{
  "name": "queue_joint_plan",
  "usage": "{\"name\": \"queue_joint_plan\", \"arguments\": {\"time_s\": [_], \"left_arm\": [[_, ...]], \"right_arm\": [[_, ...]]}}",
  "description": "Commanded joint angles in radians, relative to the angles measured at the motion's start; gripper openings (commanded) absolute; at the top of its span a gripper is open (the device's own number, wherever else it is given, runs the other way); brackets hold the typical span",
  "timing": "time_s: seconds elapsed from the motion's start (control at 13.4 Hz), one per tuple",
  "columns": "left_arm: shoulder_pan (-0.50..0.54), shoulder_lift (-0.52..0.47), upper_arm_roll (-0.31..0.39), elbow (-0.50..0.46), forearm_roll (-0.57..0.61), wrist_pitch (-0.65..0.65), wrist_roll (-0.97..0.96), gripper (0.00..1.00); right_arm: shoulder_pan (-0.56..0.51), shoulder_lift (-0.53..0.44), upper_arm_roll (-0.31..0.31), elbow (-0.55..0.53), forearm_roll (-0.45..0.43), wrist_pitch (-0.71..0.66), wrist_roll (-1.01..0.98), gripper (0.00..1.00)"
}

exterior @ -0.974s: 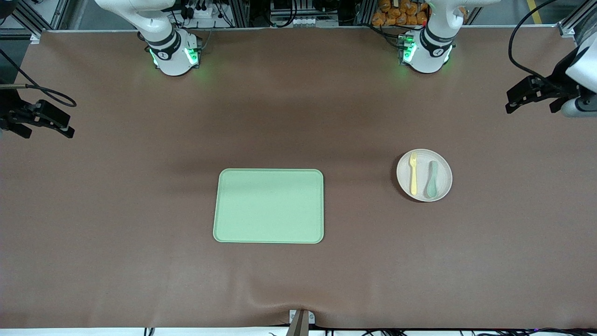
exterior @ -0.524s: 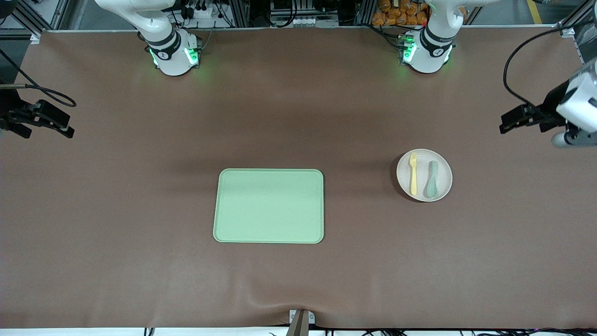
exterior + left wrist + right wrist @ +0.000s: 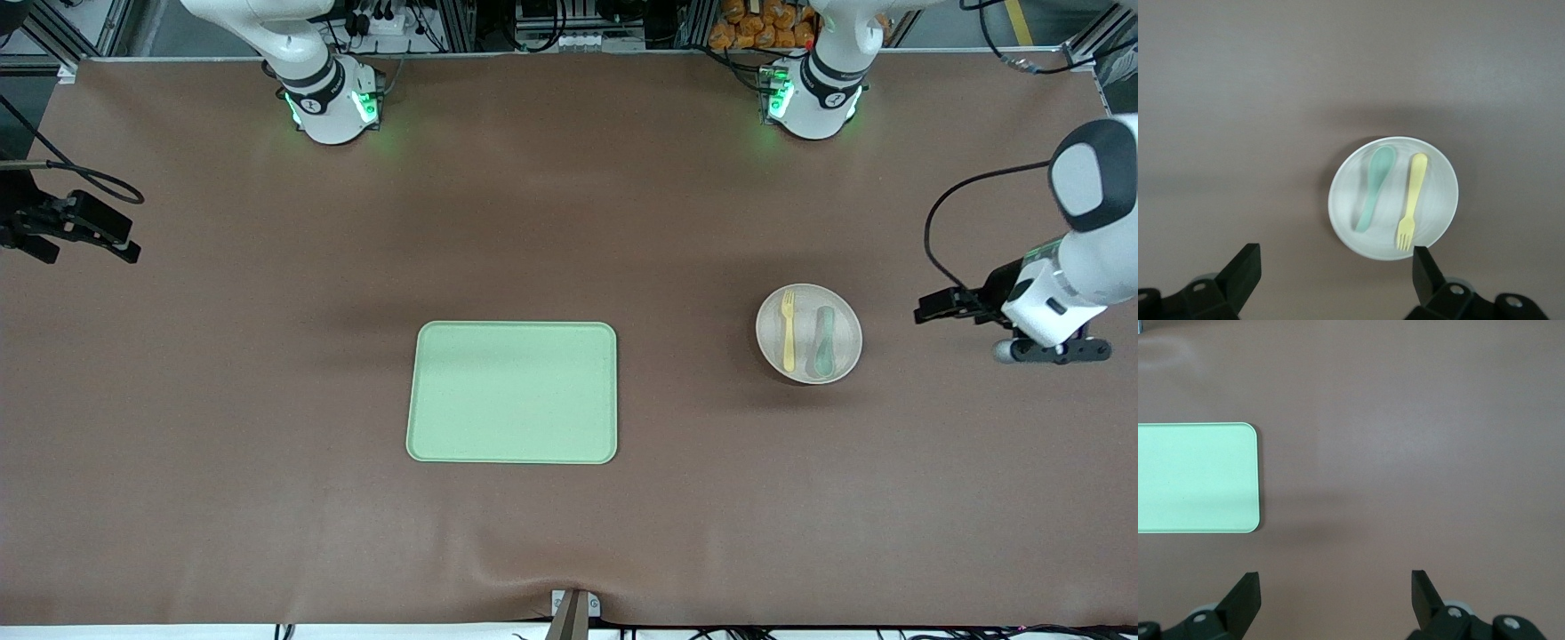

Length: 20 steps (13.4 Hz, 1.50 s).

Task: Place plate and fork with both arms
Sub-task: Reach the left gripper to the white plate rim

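Front view shows the plate [image 3: 808, 334] on the surface toward the left arm's end, well apart from the tray [image 3: 512, 392], with the fork [image 3: 788, 331] and a spoon [image 3: 824, 340] lying side by side in it. Left end effector [image 3: 944, 307] hangs near the plate, fingers spread, holding nothing. Right end effector [image 3: 107, 240] waits over the right arm's end of the surface, fingers also spread and empty. Risks, as I judge them: the shallow rim offers little to pinch, so the plate may slip or tilt, spilling fork and spoon; the fork lies close beside the spoon, so a grab could catch the wrong utensil.
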Motion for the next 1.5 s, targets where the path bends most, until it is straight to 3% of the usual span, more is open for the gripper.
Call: {"name": "queue_joint_plan", "arguments": {"time_s": [0.0,0.07,0.15,0.45,0.6,0.9,1.42], "left_arm": [[0.039,0.053,-0.005,-0.073,-0.084,0.112,0.154,1.0],[0.044,0.081,-0.005,-0.081,-0.093,0.134,0.205,1.0],[0.045,0.101,-0.005,-0.089,-0.093,0.147,0.23,0.92],[0.045,0.131,-0.007,-0.199,-0.095,0.331,0.305,0.79],[0.045,0.157,-0.007,-0.204,-0.124,0.356,0.336,0.67],[0.047,0.22,-0.007,-0.212,-0.23,0.401,0.462,0.64],[0.044,0.273,-0.008,-0.207,-0.23,0.404,0.506,0.38]], "right_arm": [[-0.009,0.007,0.002,0.02,0.016,-0.01,-0.01,1.0],[-0.009,0.007,0.002,0.02,0.016,-0.01,-0.01,1.0],[-0.009,0.007,0.002,0.02,0.016,-0.01,-0.01,1.0],[-0.008,0.007,0.002,0.019,0.016,-0.012,-0.01,1.0],[-0.009,0.007,0.002,0.019,0.016,-0.012,-0.01,1.0],[-0.011,0.007,0.002,0.019,0.016,-0.013,-0.01,1.0],[-0.011,0.007,0.002,0.017,0.018,-0.013,-0.01,1.0]]}}
